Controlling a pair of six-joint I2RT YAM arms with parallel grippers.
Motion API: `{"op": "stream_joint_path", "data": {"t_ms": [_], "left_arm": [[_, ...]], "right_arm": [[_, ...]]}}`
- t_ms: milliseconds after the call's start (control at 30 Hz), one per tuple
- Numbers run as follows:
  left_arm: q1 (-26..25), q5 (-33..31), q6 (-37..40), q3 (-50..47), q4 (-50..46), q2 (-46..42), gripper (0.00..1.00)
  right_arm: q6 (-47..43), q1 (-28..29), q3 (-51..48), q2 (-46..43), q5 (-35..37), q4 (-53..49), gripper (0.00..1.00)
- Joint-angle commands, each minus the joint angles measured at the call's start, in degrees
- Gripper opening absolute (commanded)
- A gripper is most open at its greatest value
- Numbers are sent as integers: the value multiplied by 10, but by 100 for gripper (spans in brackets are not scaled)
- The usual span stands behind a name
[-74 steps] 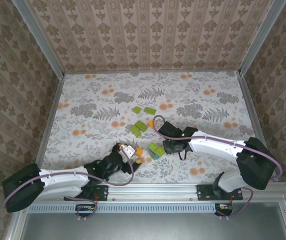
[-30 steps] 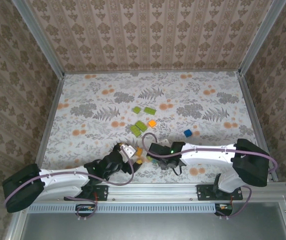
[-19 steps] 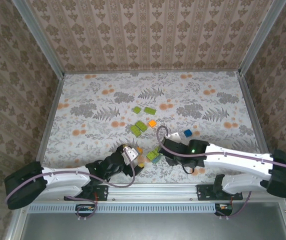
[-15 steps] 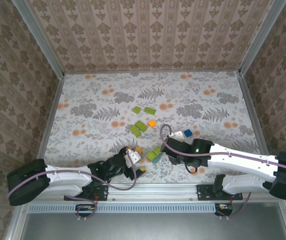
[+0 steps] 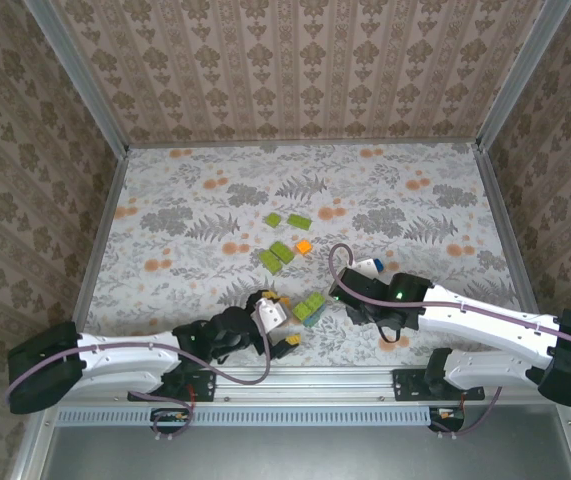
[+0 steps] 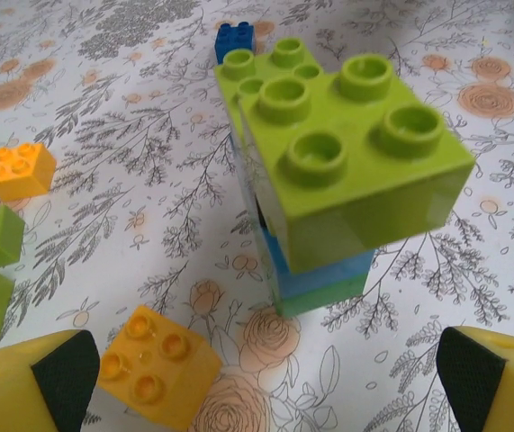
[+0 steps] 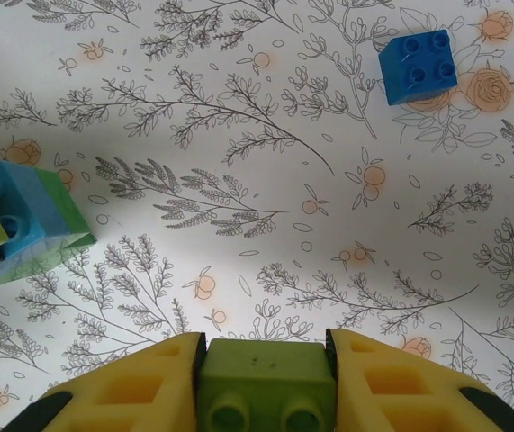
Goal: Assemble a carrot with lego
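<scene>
The carrot (image 6: 347, 171) is a joined stack, lime-green bricks on top of a blue and a green one, standing on the floral mat (image 5: 310, 306). My left gripper (image 6: 266, 400) is open just short of it, its yellow fingertips (image 6: 54, 378) far apart. A loose orange brick (image 6: 153, 364) lies between them, nearer the left finger. My right gripper (image 7: 264, 360) is shut on a lime-green lego brick (image 7: 266, 387), raised above the mat to the right of the carrot (image 7: 18, 225). In the top view both grippers, left (image 5: 283, 325) and right (image 5: 345, 296), flank the stack.
Loose bricks lie beyond the carrot: a blue one (image 7: 418, 66), an orange one (image 5: 304, 246) and several lime-green ones (image 5: 275, 256) (image 5: 299, 222). The rail (image 5: 295, 385) runs along the near edge. Patterned walls enclose the mat.
My right gripper has drawn back to the right from the carrot, still holding the lime-green brick. My left gripper has slid right, closer to the carrot.
</scene>
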Motion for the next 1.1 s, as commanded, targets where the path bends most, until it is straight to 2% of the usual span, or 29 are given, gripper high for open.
{"op": "stream_joint_path", "data": {"t_ms": [0, 300, 833, 1067], "left_arm": [[-7, 22, 8, 25, -3, 23, 100], [-24, 27, 7, 67, 38, 118, 100], [-18, -14, 30, 105, 31, 126, 100], [-7, 5, 28, 97, 53, 125, 87]], "right_arm": [[-16, -7, -8, 2, 2, 11, 34], [-26, -23, -25, -9, -9, 20, 34], [-40, -35, -30, -7, -22, 36, 34], [-43, -38, -28, -7, -23, 37, 34]]}}
